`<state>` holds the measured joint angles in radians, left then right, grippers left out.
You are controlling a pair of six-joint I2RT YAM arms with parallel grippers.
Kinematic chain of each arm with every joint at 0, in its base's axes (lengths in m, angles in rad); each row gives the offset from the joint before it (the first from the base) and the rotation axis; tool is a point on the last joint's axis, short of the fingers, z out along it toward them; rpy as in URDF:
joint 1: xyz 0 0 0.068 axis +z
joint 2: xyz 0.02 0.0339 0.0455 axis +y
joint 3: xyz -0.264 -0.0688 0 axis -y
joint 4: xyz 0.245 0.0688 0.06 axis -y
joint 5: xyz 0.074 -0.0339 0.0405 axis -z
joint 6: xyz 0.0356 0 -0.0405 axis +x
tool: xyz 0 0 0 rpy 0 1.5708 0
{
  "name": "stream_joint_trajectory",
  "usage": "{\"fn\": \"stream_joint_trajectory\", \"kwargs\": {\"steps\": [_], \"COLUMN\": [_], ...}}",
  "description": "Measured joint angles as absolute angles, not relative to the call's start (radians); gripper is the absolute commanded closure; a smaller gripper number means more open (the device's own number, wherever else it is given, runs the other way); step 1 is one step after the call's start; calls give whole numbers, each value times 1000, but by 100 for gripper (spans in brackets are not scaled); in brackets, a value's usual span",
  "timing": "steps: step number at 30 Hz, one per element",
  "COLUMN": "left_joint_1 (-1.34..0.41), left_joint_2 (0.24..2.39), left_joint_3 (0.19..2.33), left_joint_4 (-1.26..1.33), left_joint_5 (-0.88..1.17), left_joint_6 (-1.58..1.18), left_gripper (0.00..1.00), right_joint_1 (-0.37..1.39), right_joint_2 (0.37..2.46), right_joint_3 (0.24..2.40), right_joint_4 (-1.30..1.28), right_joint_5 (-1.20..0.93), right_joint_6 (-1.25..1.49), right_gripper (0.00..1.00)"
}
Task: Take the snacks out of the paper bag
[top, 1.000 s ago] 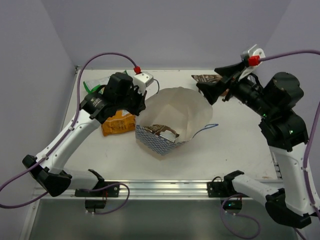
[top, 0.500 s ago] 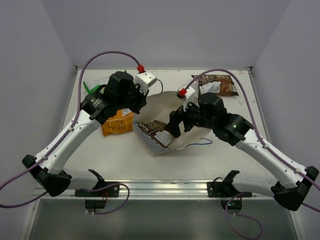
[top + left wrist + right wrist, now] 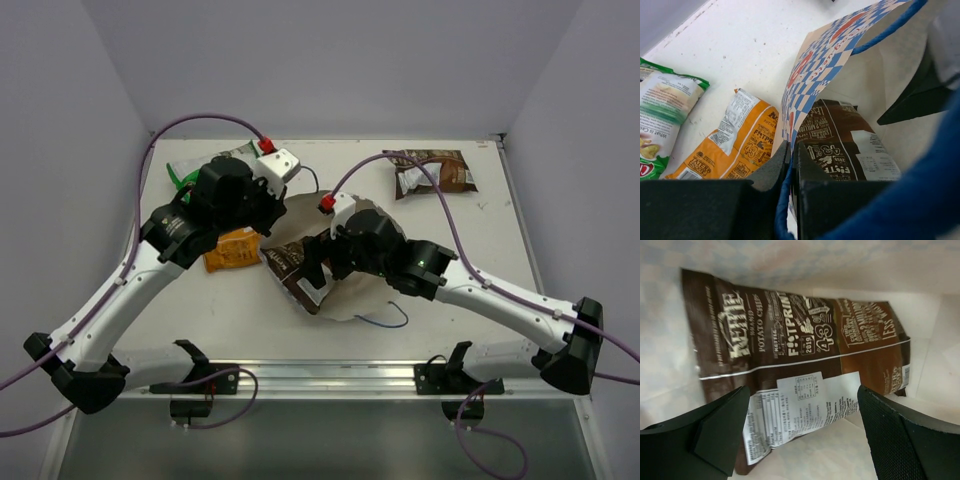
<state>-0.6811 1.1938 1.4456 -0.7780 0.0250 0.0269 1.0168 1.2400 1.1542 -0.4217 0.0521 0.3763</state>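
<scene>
**A:** Where is the paper bag?

**B:** The paper bag [image 3: 815,75] sits near the middle of the tabletop [image 3: 480,235], between the two arms.

**A:** What is the left gripper doing?

**B:** The left gripper [image 3: 791,160] is pinched tight on the bag's checkered rim, with the blue cord handle [image 3: 880,34] running down between its fingers.

**A:** And the right gripper?

**B:** The right gripper [image 3: 802,392] is inside the bag, spread wide and holding nothing. Its fingers stand to either side of a dark brown packet [image 3: 790,335] that lies flat on the bag's inner wall. I cannot tell whether they touch it.

**A:** Where are the other snacks?

**B:** They are out on the tabletop. The orange packet [image 3: 735,142] lies just beside the bag on its left. The green-and-white chip bag [image 3: 662,112] is beyond it, towards the left edge. A second brown packet [image 3: 437,172] lies at the far right, well apart from the bag.
</scene>
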Motion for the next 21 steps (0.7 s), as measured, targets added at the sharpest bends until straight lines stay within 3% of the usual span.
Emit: {"fn": "stream_joint_trajectory", "kwargs": {"steps": [21], "left_joint_1": [-689], "left_joint_2": [1059], "left_joint_3": [1286], "left_joint_4": [-719], "left_joint_5": [25], "left_joint_6": [-7], "left_gripper": [100], "right_joint_1": [1139], "right_joint_2": [1281], "right_joint_3": [1090], "right_joint_4": [-312], "right_joint_5": [113], "right_joint_6": [490], "right_gripper": [9]}}
